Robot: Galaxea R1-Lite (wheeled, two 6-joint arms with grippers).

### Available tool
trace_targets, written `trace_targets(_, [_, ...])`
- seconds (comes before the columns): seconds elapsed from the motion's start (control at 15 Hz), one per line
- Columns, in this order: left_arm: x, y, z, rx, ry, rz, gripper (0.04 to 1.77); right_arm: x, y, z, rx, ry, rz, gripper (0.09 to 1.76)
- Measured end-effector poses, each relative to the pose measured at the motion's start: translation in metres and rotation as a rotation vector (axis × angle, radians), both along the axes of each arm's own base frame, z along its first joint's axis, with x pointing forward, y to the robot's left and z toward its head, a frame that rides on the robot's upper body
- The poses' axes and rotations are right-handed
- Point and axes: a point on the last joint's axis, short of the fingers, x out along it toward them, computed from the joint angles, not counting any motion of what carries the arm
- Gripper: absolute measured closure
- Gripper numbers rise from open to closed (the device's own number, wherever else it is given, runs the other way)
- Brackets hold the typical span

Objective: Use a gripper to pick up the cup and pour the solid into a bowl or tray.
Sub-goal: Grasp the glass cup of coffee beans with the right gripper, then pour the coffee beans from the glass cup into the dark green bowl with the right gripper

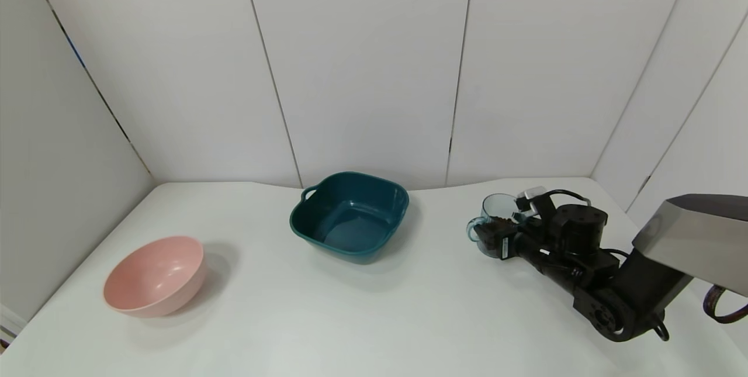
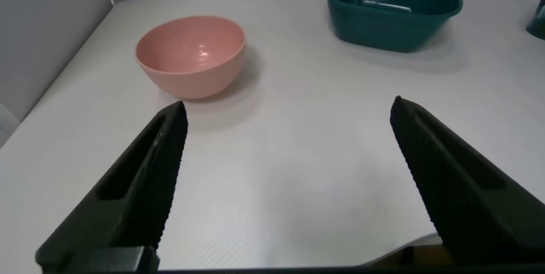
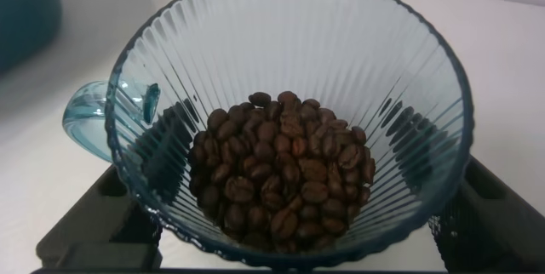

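The cup [image 1: 494, 211], a ribbed clear light-blue mug with a loop handle, stands upright at the right of the table. It holds a heap of dark brown coffee beans [image 1: 501, 226]. My right gripper [image 1: 507, 238] is open around its body from the near side. In the right wrist view the cup [image 3: 289, 44] fills the frame. The beans [image 3: 285, 172] lie at its bottom, and a black finger [image 3: 94, 223] is at each side. The dark teal basin [image 1: 350, 248] sits empty at the table's middle back, left of the cup. My left gripper [image 2: 289, 155] is open and empty over bare table.
A round pink bowl [image 1: 155, 275] sits empty at the front left; it also shows in the left wrist view [image 2: 192, 53], with the teal basin [image 2: 392, 19] beyond it. White wall panels close the back and both sides of the white table.
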Motion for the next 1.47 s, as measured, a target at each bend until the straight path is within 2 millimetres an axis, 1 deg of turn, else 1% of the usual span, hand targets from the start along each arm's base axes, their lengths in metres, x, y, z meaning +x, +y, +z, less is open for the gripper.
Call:
trace_targets(0.33, [0.0, 0.0, 0.0, 0.0, 0.0, 0.0, 0.09, 0.002, 0.0, 0.0, 0.002, -0.005, -0.002, 0.14])
trace_targets(0.4, [0.0, 0.0, 0.0, 0.0, 0.0, 0.0, 0.09, 0.002, 0.0, 0.0, 0.002, -0.005, -0.001, 0.31])
trace_targets(0.47, [0.0, 0.0, 0.0, 0.0, 0.0, 0.0, 0.09, 0.002, 0.0, 0.0, 0.001, -0.006, -0.001, 0.42])
trace_targets(0.53, [0.0, 0.0, 0.0, 0.0, 0.0, 0.0, 0.09, 0.002, 0.0, 0.0, 0.0, -0.005, -0.001, 0.45])
trace_targets(0.93, [0.0, 0.0, 0.0, 0.0, 0.0, 0.0, 0.09, 0.0, 0.0, 0.003, -0.001, -0.004, 0.002, 0.46])
trace_targets(1.13, [0.0, 0.0, 0.0, 0.0, 0.0, 0.0, 0.09, -0.003, 0.0, 0.011, -0.007, 0.005, 0.01, 0.46])
trace_targets(1.27, [0.0, 0.0, 0.0, 0.0, 0.0, 0.0, 0.09, -0.005, -0.001, 0.02, -0.015, 0.036, 0.016, 0.46])
trace_targets(1.33, [0.0, 0.0, 0.0, 0.0, 0.0, 0.0, 0.09, -0.006, 0.0, 0.026, -0.021, 0.049, 0.022, 0.46])
trace_targets(1.47, [0.0, 0.0, 0.0, 0.0, 0.0, 0.0, 0.09, -0.004, 0.004, 0.045, -0.052, 0.04, 0.038, 0.47])
